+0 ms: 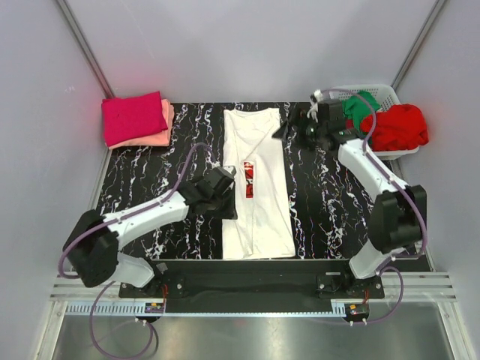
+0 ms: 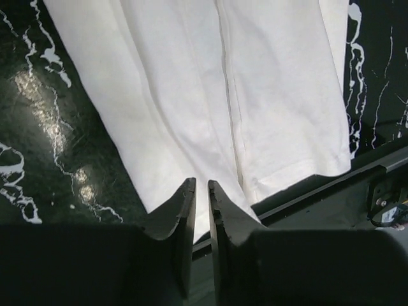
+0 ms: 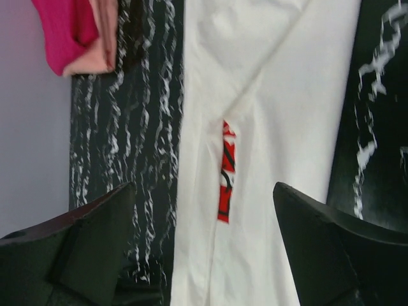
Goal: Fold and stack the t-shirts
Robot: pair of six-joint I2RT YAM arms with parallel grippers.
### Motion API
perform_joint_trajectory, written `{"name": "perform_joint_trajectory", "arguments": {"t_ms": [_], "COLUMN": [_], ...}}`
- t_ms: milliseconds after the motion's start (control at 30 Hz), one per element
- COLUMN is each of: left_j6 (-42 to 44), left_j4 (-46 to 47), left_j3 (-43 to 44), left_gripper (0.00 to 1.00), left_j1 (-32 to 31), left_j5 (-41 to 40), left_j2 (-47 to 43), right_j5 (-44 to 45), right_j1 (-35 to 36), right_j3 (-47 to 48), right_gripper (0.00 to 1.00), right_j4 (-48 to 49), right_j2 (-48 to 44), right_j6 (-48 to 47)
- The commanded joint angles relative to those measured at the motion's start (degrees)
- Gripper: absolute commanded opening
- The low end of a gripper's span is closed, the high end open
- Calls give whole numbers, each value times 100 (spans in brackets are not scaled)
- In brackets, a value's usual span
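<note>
table (image 1: pixel 150 180): black, white-veined | centre: white t-shirt (image 1: pixel 259 195), folded into long strip | upper left: magenta t-shirt (image 1: pixel 133 116) atop salmon-pink t-shirt (image 1: pixel 154 139) | upper right corner: basket (image 1: pixel 386 91)

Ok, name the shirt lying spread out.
The white shirt; the magenta shirt and pink shirt are stacked folded, the red shirt and green shirt bunched in the basket.

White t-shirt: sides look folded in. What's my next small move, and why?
Probably lower the right gripper, fingers open, onto the collar end of the white t-shirt to grasp it: the shirt lies as a long narrow strip, and that gripper hovers beside that end.
</note>
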Motion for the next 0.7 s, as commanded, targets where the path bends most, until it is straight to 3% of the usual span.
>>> {"name": "perform_joint_trajectory", "arguments": {"t_ms": [0, 167, 300, 367, 467, 500, 567, 633, 667], "left_j6": [48, 4, 39, 48, 31, 39, 162, 267, 285], "left_j4": [963, 1534, 1667, 1676, 1545, 1283, 722, 438, 315], "left_j3": [-2, 24, 208, 244, 279, 331, 586, 683, 588], "left_gripper": [17, 15, 16, 16, 25, 37, 50, 98, 99], "left_j1": [12, -67, -331, -445, -480, -480, -480, -480, -480], "left_j5": [40, 337, 444, 532, 419, 313, -28, -179, -241], "left_j2": [516, 1344, 2037, 2127, 1680, 1279, 872, 301, -84], "right_j5": [83, -155, 90, 65, -32, -41, 20, 196, 266], "right_j1": [6, 6, 15, 6, 6, 6, 6, -2, 6], "right_j3": [-1513, -2981, -3405, -3563, -3730, -3775, -3985, -4152, -4301], "right_gripper": [95, 91, 91, 91, 91, 91, 91, 92, 92], "right_j4": [-193, -44, -281, -378, -571, -632, -913, -1247, -1379], "right_j2": [-501, -1661, -2338, -2462, -2647, -2778, -2963, -3270, -3367], "right_j6": [-45, 96, -27, -45, -18, -1, -1, 61, 148]}}
